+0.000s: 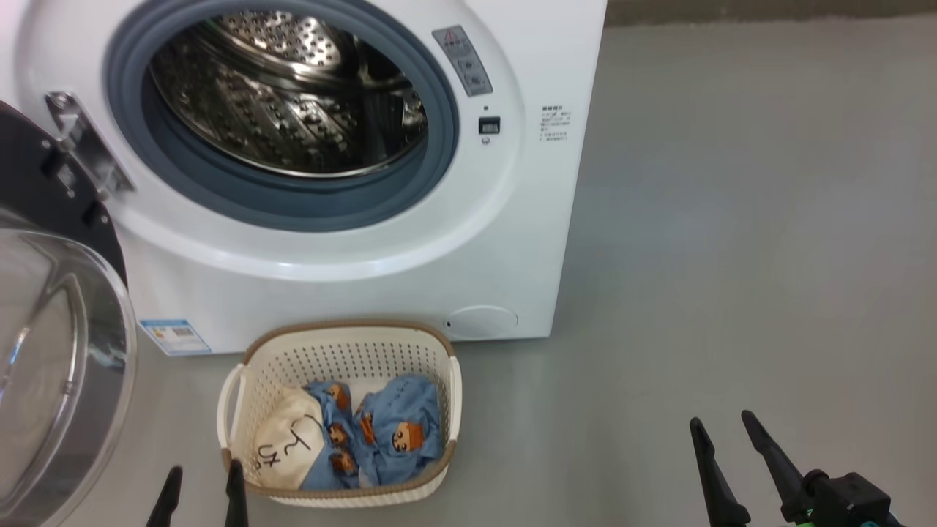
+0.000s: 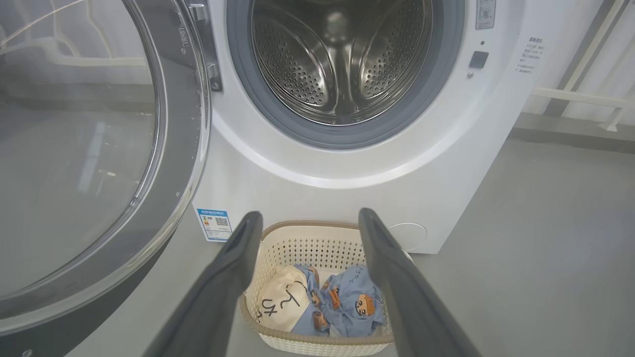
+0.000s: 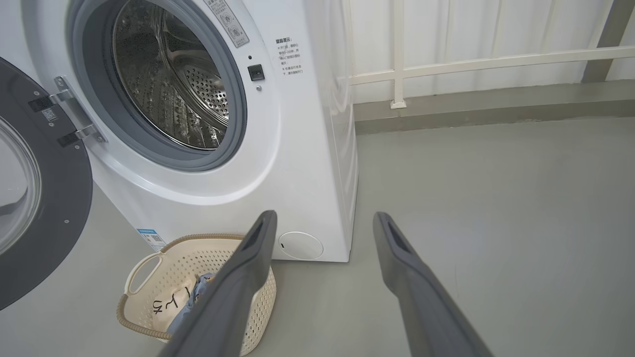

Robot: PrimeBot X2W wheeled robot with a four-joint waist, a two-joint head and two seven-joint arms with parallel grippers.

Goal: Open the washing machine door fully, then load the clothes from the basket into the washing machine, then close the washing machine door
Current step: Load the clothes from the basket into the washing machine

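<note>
The white washing machine (image 1: 351, 278) (image 2: 471, 163) (image 3: 297, 148) stands ahead with its steel drum (image 1: 293, 95) bare. Its door (image 1: 51, 351) (image 2: 89, 148) (image 3: 44, 198) is swung wide to the left on its hinge. In front sits the cream basket (image 1: 344, 344) (image 2: 312, 243) (image 3: 149, 267) holding the clothes (image 1: 395, 432) (image 2: 347, 302) (image 3: 193, 297): light-blue printed pieces and a cream one with black marks. My left gripper (image 1: 203, 474) (image 2: 306, 220) is open, just short of the basket's near left corner. My right gripper (image 1: 723, 423) (image 3: 322, 220) is open over bare floor to the right.
Grey floor (image 1: 732, 219) stretches to the right of the machine. A white railing (image 3: 471, 64) and a low kerb run along the back wall. The open door takes up the space at the left.
</note>
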